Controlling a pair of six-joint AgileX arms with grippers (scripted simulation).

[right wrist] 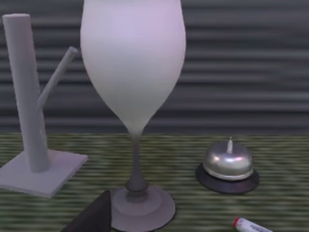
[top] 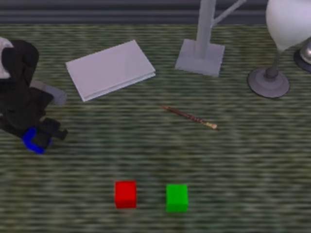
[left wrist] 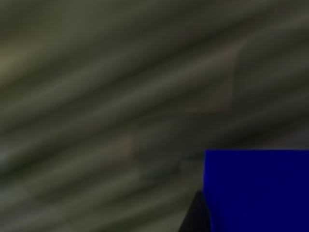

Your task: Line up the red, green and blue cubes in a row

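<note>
The left gripper (top: 40,137) sat at nine o'clock on the worktop (top: 146,155), near the left edge, its jaws closed on the blue cube (top: 35,141). The left wrist view showed that cube (left wrist: 256,188) close up against the blurred green surface. The red cube (top: 125,193) rested at about six o'clock, near the front edge, and the green cube (top: 177,197) stood just beside it toward five o'clock, the two apart with a gap between them. Both lay well apart from the blue cube.

Toward eleven o'clock lay a white booklet (top: 110,70); near the centre lay a thin brown stick (top: 189,117). At one o'clock stood a grey stand (top: 200,56), and at two o'clock a large wine glass (top: 272,80), with a bell (right wrist: 228,164) near it. The right arm was out of the top view, and I could not tell how its jaws stood.
</note>
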